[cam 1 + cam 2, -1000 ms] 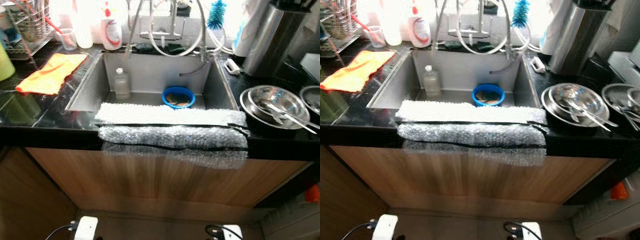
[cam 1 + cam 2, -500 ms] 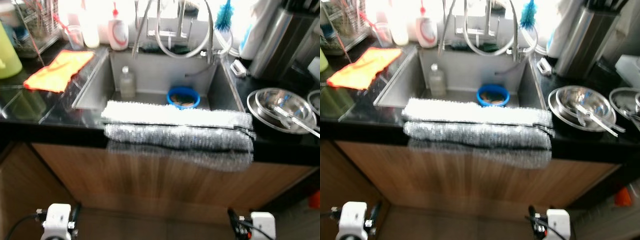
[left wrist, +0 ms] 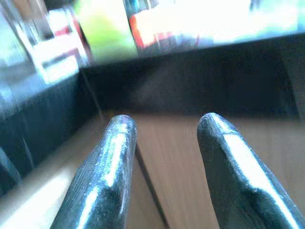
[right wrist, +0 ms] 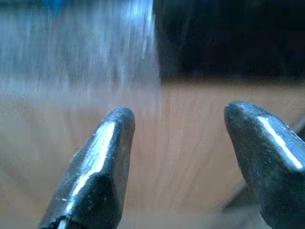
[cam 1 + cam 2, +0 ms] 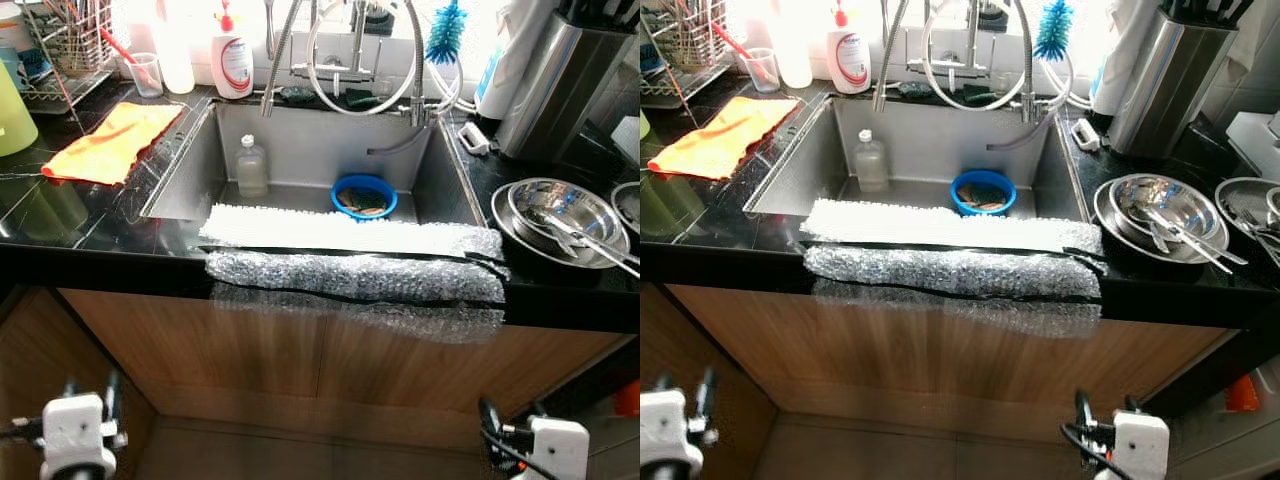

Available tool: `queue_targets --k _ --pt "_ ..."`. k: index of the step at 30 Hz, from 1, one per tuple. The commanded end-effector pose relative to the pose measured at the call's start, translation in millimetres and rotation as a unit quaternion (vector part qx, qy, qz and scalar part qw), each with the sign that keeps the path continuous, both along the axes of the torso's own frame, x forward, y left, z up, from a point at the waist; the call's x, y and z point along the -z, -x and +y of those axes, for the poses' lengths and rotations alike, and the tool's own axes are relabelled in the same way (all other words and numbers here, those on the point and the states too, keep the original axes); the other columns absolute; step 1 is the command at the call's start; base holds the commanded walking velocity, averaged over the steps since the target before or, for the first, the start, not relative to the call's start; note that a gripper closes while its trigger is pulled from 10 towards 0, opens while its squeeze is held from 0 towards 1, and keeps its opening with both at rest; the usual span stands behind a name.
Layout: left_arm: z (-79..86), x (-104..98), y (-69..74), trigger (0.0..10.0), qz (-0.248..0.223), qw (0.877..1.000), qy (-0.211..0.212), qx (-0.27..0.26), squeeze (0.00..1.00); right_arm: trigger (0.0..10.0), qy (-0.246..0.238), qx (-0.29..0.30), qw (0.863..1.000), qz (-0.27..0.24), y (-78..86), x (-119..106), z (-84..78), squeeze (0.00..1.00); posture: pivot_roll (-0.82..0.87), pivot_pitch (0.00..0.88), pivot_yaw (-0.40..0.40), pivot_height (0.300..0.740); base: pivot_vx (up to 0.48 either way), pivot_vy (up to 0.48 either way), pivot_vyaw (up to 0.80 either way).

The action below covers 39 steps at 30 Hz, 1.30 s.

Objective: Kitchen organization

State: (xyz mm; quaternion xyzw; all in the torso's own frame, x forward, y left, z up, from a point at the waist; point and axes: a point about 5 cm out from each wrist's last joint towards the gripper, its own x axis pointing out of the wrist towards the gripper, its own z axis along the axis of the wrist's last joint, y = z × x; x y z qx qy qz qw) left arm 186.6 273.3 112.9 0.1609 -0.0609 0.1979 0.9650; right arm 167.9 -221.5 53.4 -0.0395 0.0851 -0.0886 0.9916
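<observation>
Left gripper (image 3: 162, 138) and right gripper (image 4: 183, 129) both low, fingers parted, nothing held.

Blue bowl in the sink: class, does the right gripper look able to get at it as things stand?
Probably not yet. The right gripper hangs open, low before the cabinet front, with the padded counter edge between it and the blue bowl.

Before me, a strip of silvery bubble wrap (image 5: 355, 275) drapes over the black counter edge (image 5: 90, 262), above my wood-grain cabinet front (image 5: 300, 355).
</observation>
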Motion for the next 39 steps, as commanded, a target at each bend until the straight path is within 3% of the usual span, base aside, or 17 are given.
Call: queue_targets --k 1,5,8,9,10,17,18,19,20,28,36,39 --pt "-1.1 -25.8 -12.9 10.0 -0.040 0.999 -0.008 0.003 0.00 10.0 0.008 0.002 0.999 -0.038 -16.8 -22.8 -2.6 0.00 -0.04 0.000 -0.059 0.740 0.000 0.000 0.00" --pt "-13.1 -51.4 -32.4 10.0 -0.073 0.997 -0.012 0.026 0.00 10.0 0.006 -0.013 0.997 -0.071 -37.4 -43.5 3.0 0.00 -0.03 0.000 -0.063 0.740 0.000 0.000 0.00" --pt "-24.0 -57.1 -39.9 10.0 -0.079 0.996 0.000 0.043 0.00 10.0 0.002 -0.020 0.997 -0.081 -45.7 -50.5 6.6 0.00 -0.03 0.000 -0.070 0.740 0.000 0.000 0.00" --pt "-36.0 -59.9 -46.7 10.0 -0.082 0.994 -0.005 0.073 0.00 10.0 0.001 -0.026 0.996 -0.089 -51.4 -54.2 9.8 0.00 -0.03 0.000 -0.073 0.740 0.000 0.000 0.00" --pt "-36.0 -59.9 -46.7 10.0 -0.082 0.994 -0.005 0.073 0.00 10.0 0.001 -0.026 0.996 -0.089 -51.4 -54.2 9.8 0.00 -0.03 0.000 -0.073 0.740 0.000 0.000 0.00" --pt "-79.6 -75.0 -75.5 10.0 -0.092 0.982 -0.015 0.166 0.00 10.0 -0.018 -0.032 0.993 -0.116 -70.0 -65.3 20.3 0.00 -0.03 0.000 -0.079 0.740 0.000 0.000 0.00" --pt "-85.8 -75.7 -79.0 10.0 -0.092 0.980 -0.009 0.177 0.00 10.0 -0.022 -0.035 0.992 -0.117 -72.6 -65.3 22.7 0.20 -0.03 0.000 -0.080 0.740 0.000 0.000 0.00" --pt "-85.8 -75.7 -79.0 10.0 -0.092 0.980 -0.009 0.177 0.00 10.0 -0.022 -0.035 0.992 -0.117 -72.6 -65.3 22.7 0.20 -0.03 0.000 -0.080 0.740 0.000 0.000 0.00" --pt "-89.8 -76.2 -82.3 10.0 -0.094 0.978 -0.006 0.185 0.00 10.0 -0.026 -0.037 0.992 -0.120 -74.7 -65.9 24.4 1.00 -0.03 0.000 -0.084 0.740 0.000 0.000 0.00" --pt "-111.1 -69.4 -102.9 10.0 -0.082 0.971 0.020 0.222 0.00 10.0 -0.094 -0.002 0.989 -0.117 -87.4 -60.4 27.3 1.00 -0.03 0.000 -0.086 0.740 0.000 0.000 0.00" --pt "-128.2 -83.3 -110.5 10.0 -0.113 0.960 0.029 0.256 0.00 10.0 -0.088 0.002 0.987 -0.137 -94.2 -67.8 26.5 1.00 -0.03 0.000 -0.089 0.740 0.000 0.000 0.00" --pt "-134.9 -87.7 -112.5 10.0 -0.120 0.954 0.028 0.273 0.00 10.0 -0.065 0.013 0.988 -0.140 -95.1 -69.3 21.3 1.00 -0.03 0.000 -0.089 0.740 0.000 0.000 0.00"
